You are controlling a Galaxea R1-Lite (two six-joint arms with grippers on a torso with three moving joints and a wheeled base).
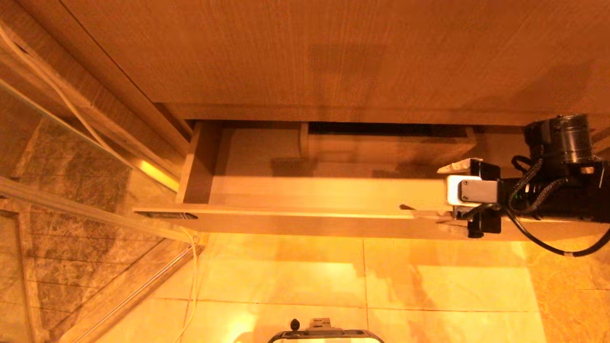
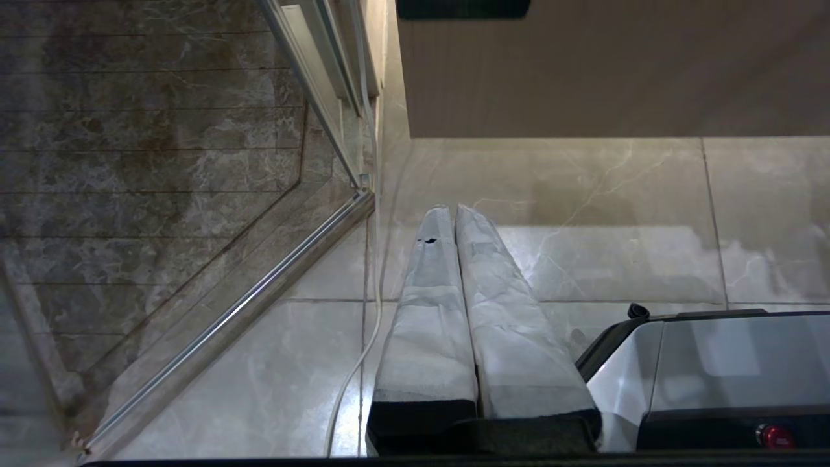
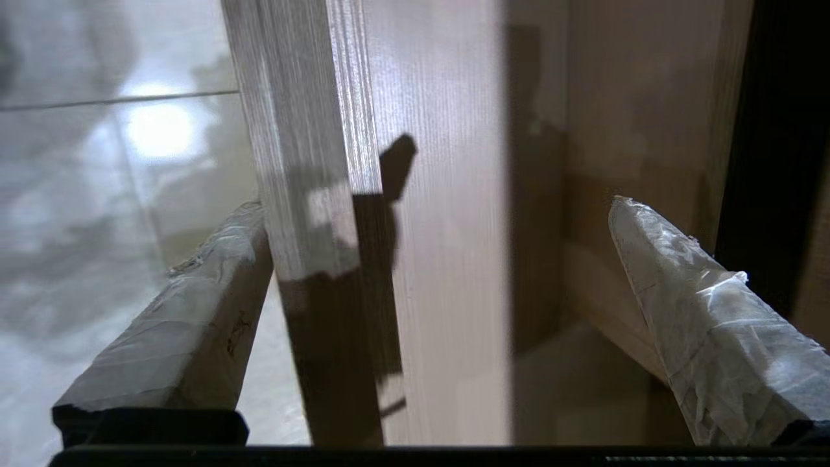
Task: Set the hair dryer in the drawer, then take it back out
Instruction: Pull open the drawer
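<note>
While the drawer (image 1: 305,193) stands pulled out under the taller plain panel (image 1: 333,52), no hair dryer shows inside it or anywhere in view. Likely stage: either before stowing or after removal; cannot tell which. Right gripper (image 1: 441,190) spread wide, straddling the drawer's front edge at its right end, holding nothing. Left gripper (image 2: 454,224) pressed together, parked low over the floor tiles (image 2: 616,214). Drawer: pale wood-grain, flat front, boxed cutout inside. Fingers wrapped in crinkled white tape.

One drawer (image 1: 314,216), apparently two taped grippers.
</note>
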